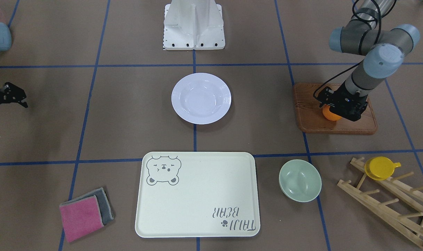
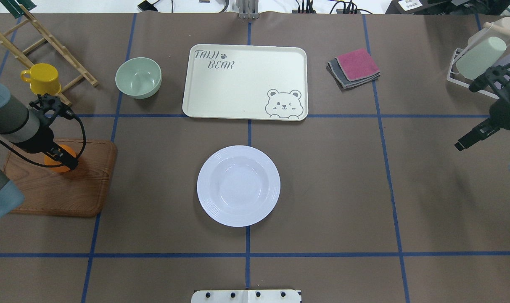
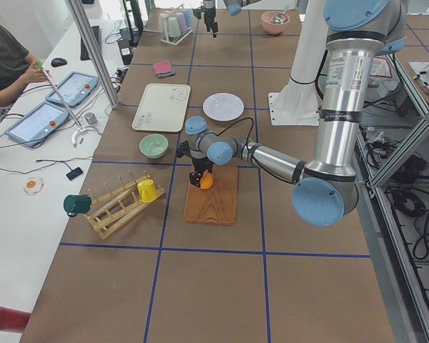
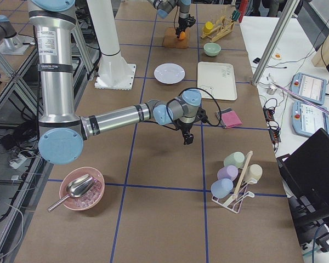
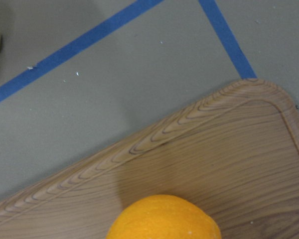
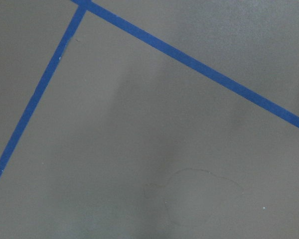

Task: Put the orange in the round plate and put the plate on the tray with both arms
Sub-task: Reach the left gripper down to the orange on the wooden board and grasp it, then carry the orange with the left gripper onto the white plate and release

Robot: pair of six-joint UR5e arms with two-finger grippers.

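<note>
The orange (image 1: 329,114) sits on a brown wooden board (image 1: 337,127) on my left side. My left gripper (image 1: 338,111) is down over the orange, with its fingers on either side. I cannot tell whether they press on it. The left wrist view shows the orange's top (image 5: 164,219) and the board (image 5: 214,149). The white round plate (image 2: 238,185) lies bare at the table's middle. The cream bear tray (image 2: 238,84) lies beyond it, with nothing on it. My right gripper (image 1: 9,109) hangs open over bare table far to my right.
A pale-green bowl (image 2: 138,77) stands left of the tray. A yellow cup (image 2: 42,78) hangs on a wooden rack (image 2: 48,38). Folded pink and grey cloths (image 2: 355,67) lie right of the tray. A cup holder (image 2: 477,59) stands at the far right.
</note>
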